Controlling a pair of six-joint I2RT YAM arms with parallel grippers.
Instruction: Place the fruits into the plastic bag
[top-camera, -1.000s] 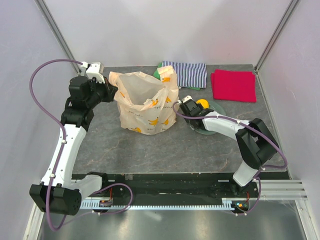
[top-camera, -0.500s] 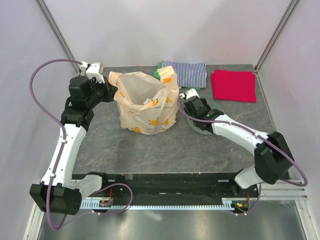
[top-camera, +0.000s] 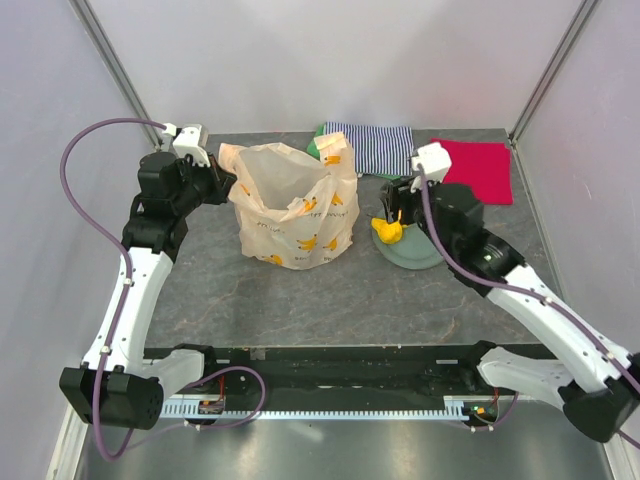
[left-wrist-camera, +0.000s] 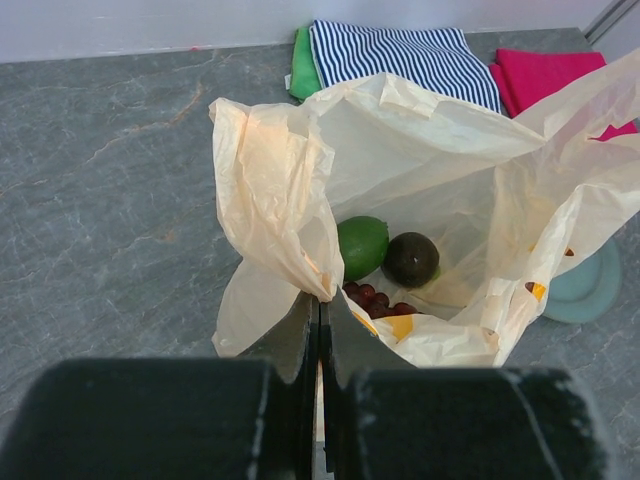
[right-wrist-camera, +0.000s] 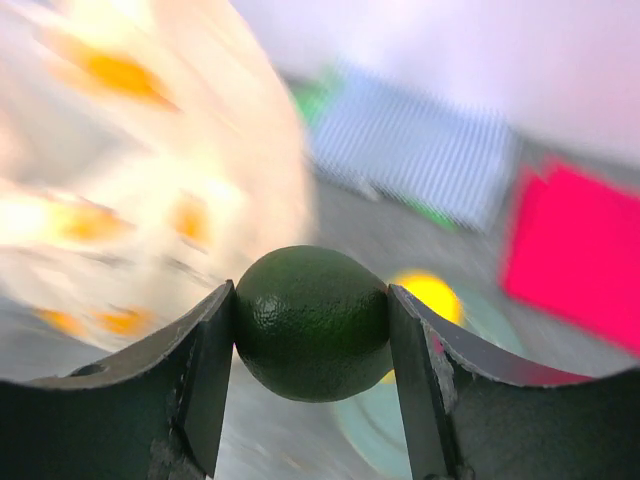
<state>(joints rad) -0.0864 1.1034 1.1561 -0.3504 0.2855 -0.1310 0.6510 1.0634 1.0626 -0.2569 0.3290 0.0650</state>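
The plastic bag (top-camera: 290, 205) stands open at the table's middle left. My left gripper (top-camera: 222, 182) is shut on its left rim and holds it up; the wrist view shows the pinched rim (left-wrist-camera: 300, 230) at my gripper (left-wrist-camera: 320, 298). Inside lie a green lime (left-wrist-camera: 362, 247), a dark avocado (left-wrist-camera: 411, 259) and purple grapes (left-wrist-camera: 375, 297). My right gripper (top-camera: 392, 210) is raised over the plate (top-camera: 425, 255), just right of the bag, shut on a dark green round fruit (right-wrist-camera: 312, 322). A yellow pear-shaped fruit (top-camera: 387, 231) lies on the plate, below the held fruit (right-wrist-camera: 432, 292).
A striped folded cloth (top-camera: 375, 147) lies on a green one (top-camera: 316, 148) behind the bag. A red folded cloth (top-camera: 470, 170) lies at the back right. Walls and frame posts close in the table's back and sides.
My right arm has lifted from the plate with the dark green fruit, its wrist swinging up and right. The yellow fruit now shows. The left arm and bag have not moved.
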